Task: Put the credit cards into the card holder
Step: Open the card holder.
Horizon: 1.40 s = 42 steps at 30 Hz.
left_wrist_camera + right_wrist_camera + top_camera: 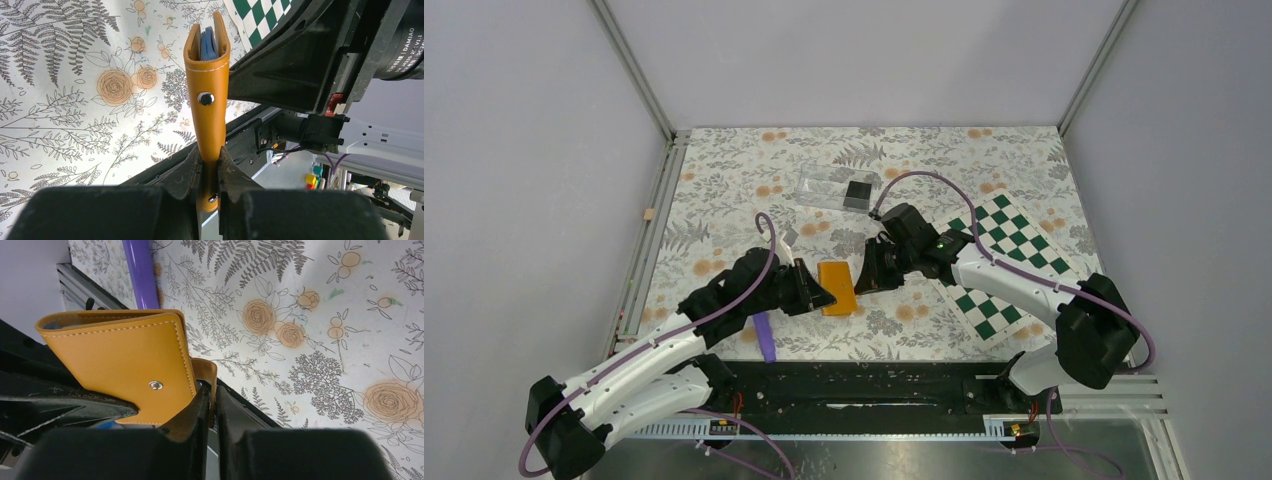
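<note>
From above you see one orange card holder between your left gripper and right gripper, and one black credit card in the clear box. Left wrist: its fingers pinch the holder's edge, two snaps showing. Right wrist: its fingers pinch one flap.

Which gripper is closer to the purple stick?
The left gripper: the purple stick lies right beside its arm, while the right gripper is across the orange wallet.

Robotics lab cell, grey panel walls, aluminium frame posts, checkerboard sheet, floral table cover
</note>
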### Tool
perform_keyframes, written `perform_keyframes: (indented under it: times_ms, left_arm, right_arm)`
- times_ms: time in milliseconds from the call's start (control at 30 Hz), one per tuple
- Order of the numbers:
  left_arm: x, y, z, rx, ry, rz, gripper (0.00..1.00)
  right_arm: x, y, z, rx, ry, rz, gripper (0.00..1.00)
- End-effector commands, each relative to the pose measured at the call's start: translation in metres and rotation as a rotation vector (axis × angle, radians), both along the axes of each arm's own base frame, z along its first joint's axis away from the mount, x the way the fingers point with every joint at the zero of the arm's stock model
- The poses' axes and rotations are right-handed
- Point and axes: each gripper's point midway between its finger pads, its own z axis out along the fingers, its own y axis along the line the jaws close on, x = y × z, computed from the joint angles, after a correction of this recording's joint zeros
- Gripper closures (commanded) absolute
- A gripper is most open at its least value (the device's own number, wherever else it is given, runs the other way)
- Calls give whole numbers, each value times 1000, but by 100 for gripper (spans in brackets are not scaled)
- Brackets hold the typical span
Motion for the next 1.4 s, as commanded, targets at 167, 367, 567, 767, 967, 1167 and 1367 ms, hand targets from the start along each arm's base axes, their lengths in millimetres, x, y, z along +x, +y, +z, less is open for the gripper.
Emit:
perform_keyframes:
  times_ms: [167,367,567,767,967,1167,1367]
  left_arm:
    - [4,0,19,-7,-76,-19,76]
    - [18,48,48,156,-264,103,2]
    - [13,56,86,191,-558,-50,1]
    - [-3,45,120,169,-820,-263,3]
    - [-36,14,140,36,-1117,-572,1]
    - [-60,-20,161,-193,-1216,-769,1]
    - [-64,-43,180,-368,-1190,-810,4]
  right_arm:
    - [-2,19,54,169,-93,80,100]
    - [-17,3,109,197,-284,243,100]
    - [-61,-2,156,332,-324,510,100]
    - [-99,-17,178,382,-221,699,100]
    - [-127,-28,214,503,-208,790,100]
    - [-141,-31,239,611,-214,823,100]
    - [-145,-31,245,643,-184,828,100]
